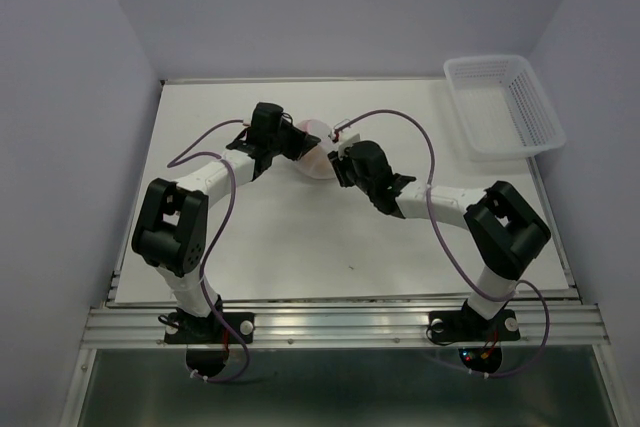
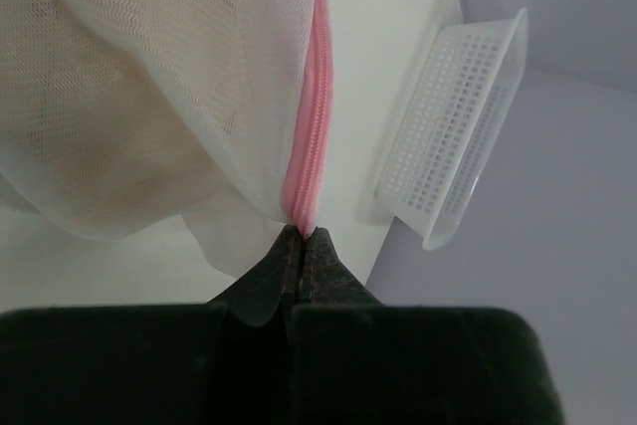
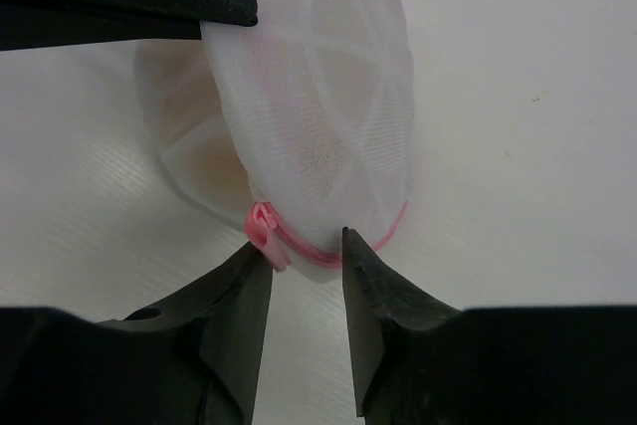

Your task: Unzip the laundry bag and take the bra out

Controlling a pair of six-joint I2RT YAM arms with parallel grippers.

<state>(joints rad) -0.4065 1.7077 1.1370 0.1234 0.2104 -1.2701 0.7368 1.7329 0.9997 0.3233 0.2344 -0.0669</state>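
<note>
On the white table (image 1: 300,242), far-middle, sits the whole action. Room is basically a box: pale lilac-grey walls (image 1: 60,97) on three sides, a ribbed aluminium rail (image 1: 340,325) along the near edge where both arms are bolted down, and purple cables (image 1: 440,237) looping off the arms. The tabletop is matte white with faint ridges up close. A white plastic basket (image 1: 503,107), rectangular with a gridded perforated wall, is way off in the far right corner, well apart from everything else.

The laundry bag (image 1: 315,147) is between the two grippers. It's a round dome of fine white see-through mesh with a zigzag weave, and a pink zipper rim (image 2: 311,126) with tiny teeth runs around the edge. Through the mesh you can make out the bra (image 2: 109,126), a soft tan cupped shape, so it's inside the bag.

The left gripper (image 2: 303,236) has its black jaws pressed together, pinching the bag at the end of the pink zipper. The right gripper (image 3: 304,244) comes in from the other side with its jaws a narrow gap apart, not holding anything. The pink rim runs across that gap, and the little folded pink zipper pull (image 3: 264,228) sits just beside the tip of the finger on the left of that view. Can't tell if the bag's low edge touches the table.
</note>
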